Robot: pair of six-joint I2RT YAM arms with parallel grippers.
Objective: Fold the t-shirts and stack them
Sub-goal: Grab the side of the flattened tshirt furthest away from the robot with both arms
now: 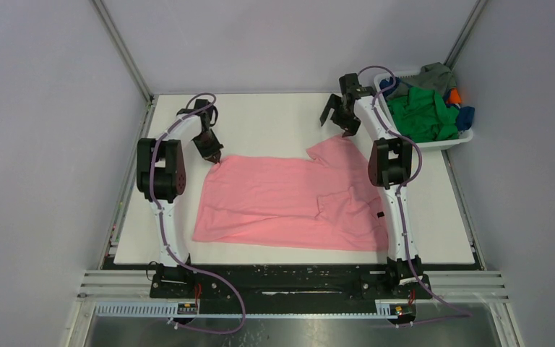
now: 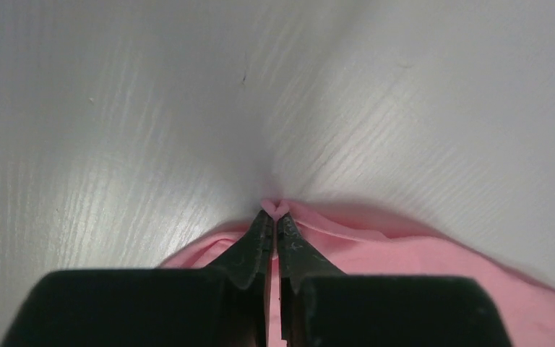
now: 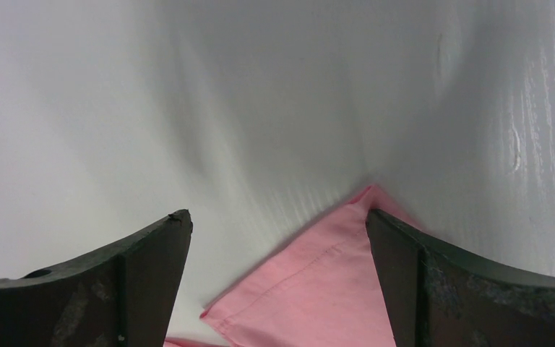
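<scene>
A salmon pink t-shirt point(image 1: 289, 202) lies spread on the white table. My left gripper point(image 1: 217, 155) is at its far left corner, shut on a pinch of the pink cloth point(image 2: 277, 210). My right gripper point(image 1: 341, 120) is open just beyond the shirt's far right corner, a hemmed pink corner point(image 3: 318, 282) lying between its fingers point(image 3: 152, 249), untouched. Green point(image 1: 423, 116), grey point(image 1: 433, 74), blue point(image 1: 465, 116) and orange point(image 1: 454, 95) t-shirts lie heaped in the basket.
A white plastic basket point(image 1: 441, 143) stands at the table's far right corner, right of my right arm. Grey walls enclose the table on three sides. The shirt's near edge lies close to the table's front edge point(image 1: 289, 258).
</scene>
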